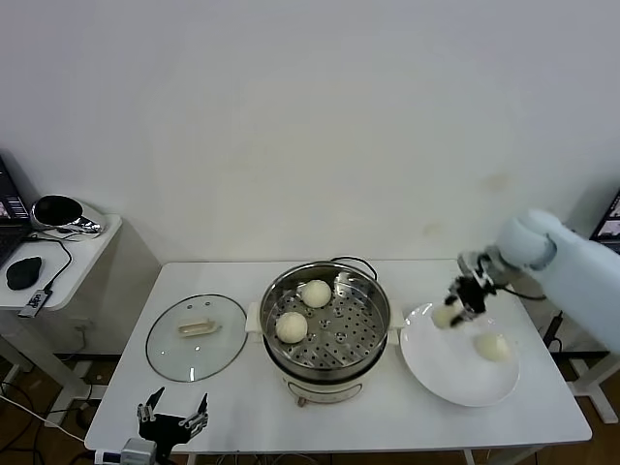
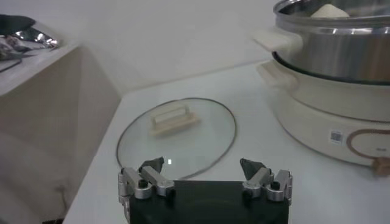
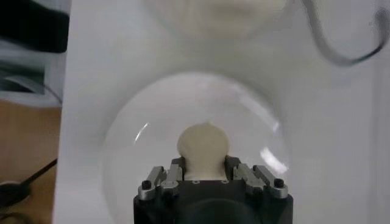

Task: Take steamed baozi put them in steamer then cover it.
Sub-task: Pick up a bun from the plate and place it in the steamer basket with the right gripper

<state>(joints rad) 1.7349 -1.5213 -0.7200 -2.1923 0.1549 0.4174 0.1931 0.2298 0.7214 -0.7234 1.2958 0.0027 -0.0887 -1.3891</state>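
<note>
Right hand (image 3: 204,173) clamps a baozi (image 3: 203,146), wrist view confirms.

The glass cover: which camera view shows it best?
The left wrist view: the cover lies close and whole on the table, its bar handle plain. The head view shows it whole but farther off, left of the steamer. The right wrist view does not show it.

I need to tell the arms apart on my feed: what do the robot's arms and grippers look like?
The right arm has a smooth, rounded pale blue-white shell ending in a dark wrist. The right gripper is black, with silver metal finger links and black bolts. The left gripper matches: a black block base, silver linkages and pointed black fingertips. No markings are visible.
</note>
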